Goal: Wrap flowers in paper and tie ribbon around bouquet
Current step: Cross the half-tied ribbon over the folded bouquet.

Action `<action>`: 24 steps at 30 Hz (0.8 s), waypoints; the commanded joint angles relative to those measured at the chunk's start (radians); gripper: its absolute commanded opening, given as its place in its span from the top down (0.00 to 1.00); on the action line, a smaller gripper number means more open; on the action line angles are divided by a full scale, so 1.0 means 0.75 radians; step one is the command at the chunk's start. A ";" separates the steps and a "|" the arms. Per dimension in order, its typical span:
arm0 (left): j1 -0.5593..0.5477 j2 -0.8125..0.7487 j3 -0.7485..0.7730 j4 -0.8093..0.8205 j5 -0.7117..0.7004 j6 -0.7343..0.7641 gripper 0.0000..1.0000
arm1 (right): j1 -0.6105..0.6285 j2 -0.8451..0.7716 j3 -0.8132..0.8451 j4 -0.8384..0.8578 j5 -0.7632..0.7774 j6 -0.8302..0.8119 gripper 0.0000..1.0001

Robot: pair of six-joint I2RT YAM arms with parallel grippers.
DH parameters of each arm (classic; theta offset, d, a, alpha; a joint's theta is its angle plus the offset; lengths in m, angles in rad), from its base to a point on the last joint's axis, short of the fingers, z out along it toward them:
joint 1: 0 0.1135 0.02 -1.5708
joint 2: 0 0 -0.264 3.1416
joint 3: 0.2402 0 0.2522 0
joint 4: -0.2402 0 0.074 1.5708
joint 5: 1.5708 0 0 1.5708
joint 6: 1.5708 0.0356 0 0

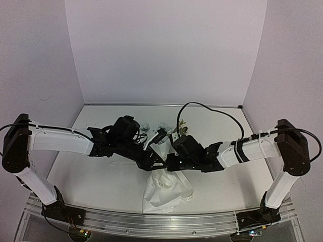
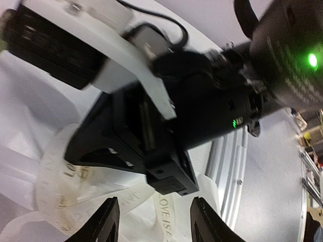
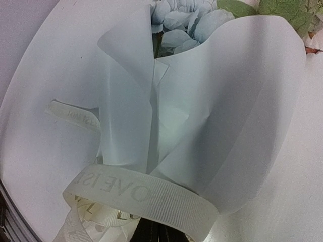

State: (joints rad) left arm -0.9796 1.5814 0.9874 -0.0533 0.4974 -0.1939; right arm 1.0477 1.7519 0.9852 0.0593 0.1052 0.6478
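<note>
I see the bouquet [image 3: 202,116] lying on the table [image 1: 101,171] straight ahead of the right fingers [image 1: 171,160], narrow end towards them, wide end away. The paper [image 3: 242,101] is thin, white and faintly translucent, rolled into a loose cone whose edges overlap down the middle. Pale blue-white flowers [image 3: 181,20] crowd out of the far mouth with green leaves [image 3: 282,10] beside them, cut off at the top of the right wrist view. The cream ribbon [image 3: 146,196], ribbed and faintly lettered, loops round the cone's neck right at the right fingers, and a loose tail lies flat on the table left of the cone. The right fingers are together, but only a dark sliver shows under the loop, so I cannot tell whether they pinch anything. The left fingers [image 2: 107,224] stand apart with nothing clamped; coils of ribbon and crinkled paper lie just beyond their tips. The right arm's black head fills most of the left wrist view and hides the cone there. From above, both arms cover the cone's middle.
</note>
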 commanded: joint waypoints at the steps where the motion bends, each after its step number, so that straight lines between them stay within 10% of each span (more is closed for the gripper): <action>1: 0.051 -0.077 0.012 -0.007 -0.329 -0.061 0.58 | -0.004 -0.027 -0.014 0.038 -0.001 -0.011 1.00; 24: 0.085 0.184 0.171 -0.126 -0.360 -0.045 0.61 | -0.003 -0.076 -0.054 0.072 -0.011 0.008 1.00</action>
State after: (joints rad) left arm -0.9115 1.7073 1.0553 -0.1550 0.2566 -0.2352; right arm 1.0477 1.7409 0.9527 0.0860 0.0914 0.6517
